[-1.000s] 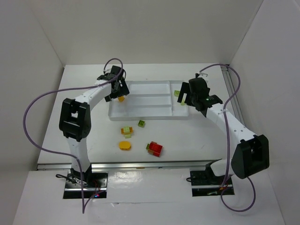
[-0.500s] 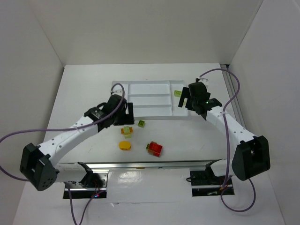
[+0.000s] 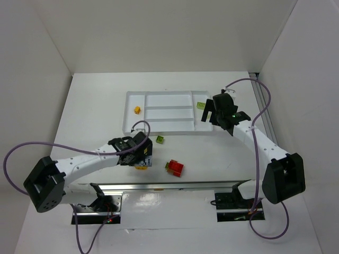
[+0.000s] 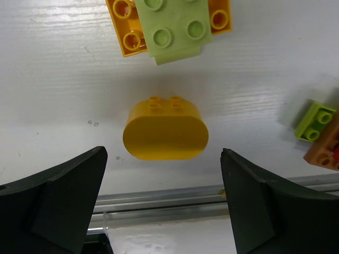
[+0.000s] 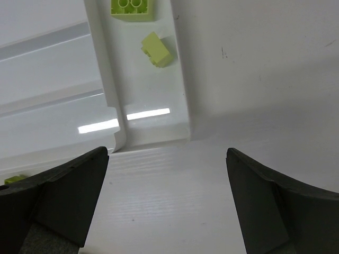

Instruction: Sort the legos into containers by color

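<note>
Obs.: the left hand point(image 3: 139, 154) has left the tray point(image 3: 168, 125) and swung back toward the near edge of the table point(image 3: 95, 106). A second ago it was over the tray's end section on the table's left side. That section now holds one yellow brick point(image 3: 137, 110), lying free of the hand, so that drop counts as done.

Left hand: fingers spread wide and empty. It is poised above the oval orange brick point(image 4: 165, 132), which lies on the table between the two fingers without touching either. Just beyond the brick toward the far edge is an orange-and-green stack point(image 4: 169, 21). Toward the right edge there is a loose green brick point(image 3: 159, 139) and a red-and-green cluster point(image 3: 175, 168).

Right hand point(image 3: 212, 114): position is practically unchanged across the last second. Fingers are spread and hold nothing. It hovers at the tray's end section on the right-edge side, where two lime bricks point(image 5: 157, 49) already rest.

Reading: the colours have been given homes, with yellow-orange at the left end and lime at the right end. No red piece is in the tray yet. The oval orange brick looks like the next pick, and its likely destination is the section with the yellow brick.

Risks:
- The oval brick's rounded ends could slip if gripped along its length, so closing across the flat long sides seems safer.
- The stack is close by, so a sloppy descent might nudge it.
- Stack and cluster mix colours and would need separating before sorting.
</note>
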`<state>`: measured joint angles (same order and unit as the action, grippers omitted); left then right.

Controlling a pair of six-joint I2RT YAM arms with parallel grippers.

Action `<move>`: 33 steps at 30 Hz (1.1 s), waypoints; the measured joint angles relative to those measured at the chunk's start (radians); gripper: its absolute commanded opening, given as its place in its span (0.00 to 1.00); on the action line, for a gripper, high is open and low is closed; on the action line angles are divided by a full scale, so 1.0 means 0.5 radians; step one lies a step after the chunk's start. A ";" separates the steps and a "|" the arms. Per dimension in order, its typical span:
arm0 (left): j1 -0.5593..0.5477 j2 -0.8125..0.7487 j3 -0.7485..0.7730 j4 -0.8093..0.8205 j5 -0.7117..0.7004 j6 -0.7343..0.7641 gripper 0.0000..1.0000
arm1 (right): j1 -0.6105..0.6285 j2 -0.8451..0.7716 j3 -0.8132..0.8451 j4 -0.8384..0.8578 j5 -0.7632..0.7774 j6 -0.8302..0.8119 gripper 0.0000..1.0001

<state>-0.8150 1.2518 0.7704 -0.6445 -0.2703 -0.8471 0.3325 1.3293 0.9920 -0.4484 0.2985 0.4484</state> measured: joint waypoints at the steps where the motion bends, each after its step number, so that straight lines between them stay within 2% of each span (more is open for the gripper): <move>1: -0.001 0.038 -0.011 0.014 -0.002 -0.002 1.00 | 0.000 0.000 -0.002 -0.002 0.000 0.000 0.99; 6: -0.001 0.190 -0.077 0.096 -0.021 -0.040 0.96 | 0.017 0.000 -0.006 -0.005 0.001 0.008 0.99; 10: -0.001 0.211 -0.114 0.166 -0.028 -0.039 0.90 | 0.021 -0.002 -0.010 -0.006 0.002 0.008 0.99; 12: -0.001 0.246 -0.114 0.206 -0.037 -0.036 0.78 | 0.028 -0.009 -0.019 -0.005 0.005 0.008 0.99; 18: -0.001 0.311 -0.098 0.288 -0.055 0.008 0.59 | 0.037 -0.029 -0.040 -0.020 0.010 0.008 0.99; 26: -0.001 0.196 -0.035 0.130 -0.053 0.011 0.56 | 0.037 -0.047 -0.040 -0.021 0.010 0.009 0.99; 33: 0.012 -0.011 0.450 -0.121 -0.040 0.069 0.56 | 0.040 -0.051 -0.040 -0.020 0.011 0.015 0.99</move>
<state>-0.8089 1.2461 0.9955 -0.7052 -0.2901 -0.8124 0.3527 1.3037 0.9718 -0.4583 0.3042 0.4561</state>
